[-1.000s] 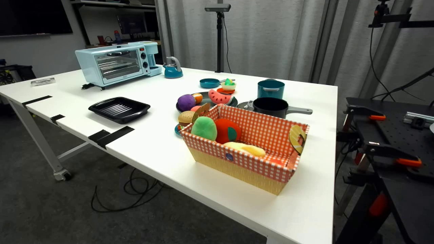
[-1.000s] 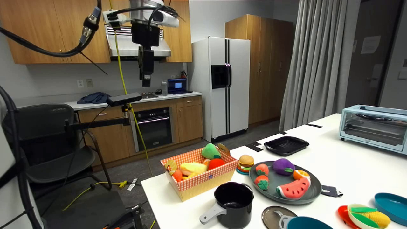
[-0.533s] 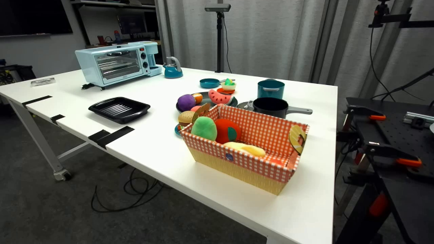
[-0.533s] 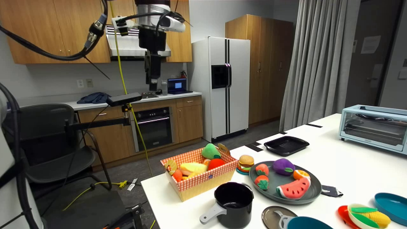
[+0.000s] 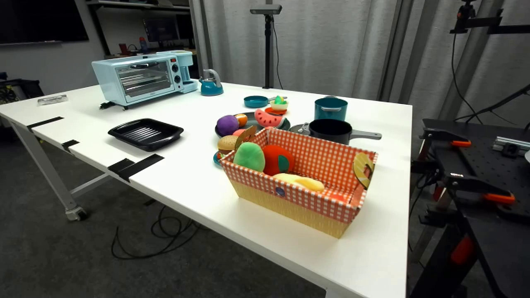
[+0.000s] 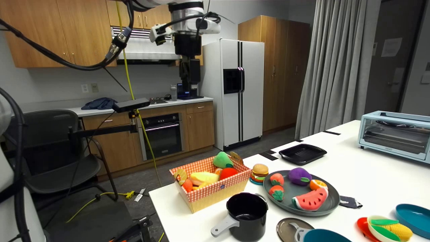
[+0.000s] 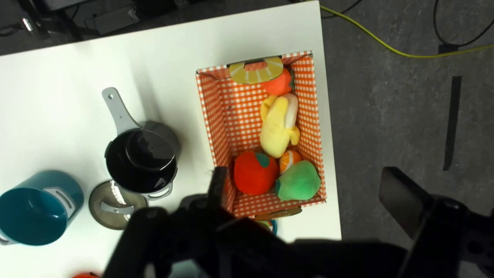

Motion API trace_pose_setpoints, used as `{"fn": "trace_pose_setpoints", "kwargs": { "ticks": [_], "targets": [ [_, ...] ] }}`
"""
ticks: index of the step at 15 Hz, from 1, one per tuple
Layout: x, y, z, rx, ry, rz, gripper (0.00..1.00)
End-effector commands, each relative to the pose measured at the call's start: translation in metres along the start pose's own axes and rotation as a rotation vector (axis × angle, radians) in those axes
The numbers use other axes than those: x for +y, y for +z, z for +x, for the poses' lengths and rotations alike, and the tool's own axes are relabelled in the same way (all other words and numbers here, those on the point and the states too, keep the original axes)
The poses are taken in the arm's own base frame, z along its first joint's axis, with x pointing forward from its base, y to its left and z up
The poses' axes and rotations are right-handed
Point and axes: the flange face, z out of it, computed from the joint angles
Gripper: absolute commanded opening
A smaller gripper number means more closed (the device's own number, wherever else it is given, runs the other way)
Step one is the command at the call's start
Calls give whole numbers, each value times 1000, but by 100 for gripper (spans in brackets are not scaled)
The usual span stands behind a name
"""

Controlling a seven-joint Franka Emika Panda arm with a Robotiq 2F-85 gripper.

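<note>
Checked red-and-white card box with straw-yellow lower sides (image 5: 290, 207) sits on the white table (image 5: 377, 248), close to the edge. Inside lie soft toy foods: a half-peeled yellow banana (image 7: 276, 129), a round red toy with a green leaf (image 7: 252, 175), a green pear-shaped toy (image 7: 298, 181) and a little orange slice (image 7: 289, 159). Another red-orange toy (image 7: 278, 85) peeks out from under a yellow half-round flap (image 7: 256, 77) at one end. The robot's black gripper (image 7: 306, 187) hangs high in the air, well apart from the box. Its jaws are spread wide, with just air between them. In the wrist view, one finger (image 7: 218, 189) covers a bit of the box's long side. A toy burger (image 6: 259, 171) stands just beside the box. Near it is a dark grey round plate (image 6: 289, 191) with two red strawberries (image 6: 276, 193), a purple plum (image 6: 298, 176), an orange piece (image 6: 318, 184) and a pink watermelon slice (image 6: 311, 200). A black pot with a grey handle (image 6: 250, 223) stands near the box too, and a round see-through lid (image 7: 106, 216) lies between it and a teal pot (image 7: 34, 214).
</note>
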Motion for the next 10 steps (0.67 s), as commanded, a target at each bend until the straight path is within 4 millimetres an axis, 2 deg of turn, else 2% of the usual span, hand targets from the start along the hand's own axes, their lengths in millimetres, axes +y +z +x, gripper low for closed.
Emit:
{"fn": "trace_pose_setpoints", "kwargs": {
  "ticks": [1, 4, 10],
  "targets": [
    [14, -4, 39, 21, 23, -34, 100],
    [28, -7, 63, 5, 5, -52, 100],
    [40, -12, 98, -41, -277, -43, 100]
  ]
}}
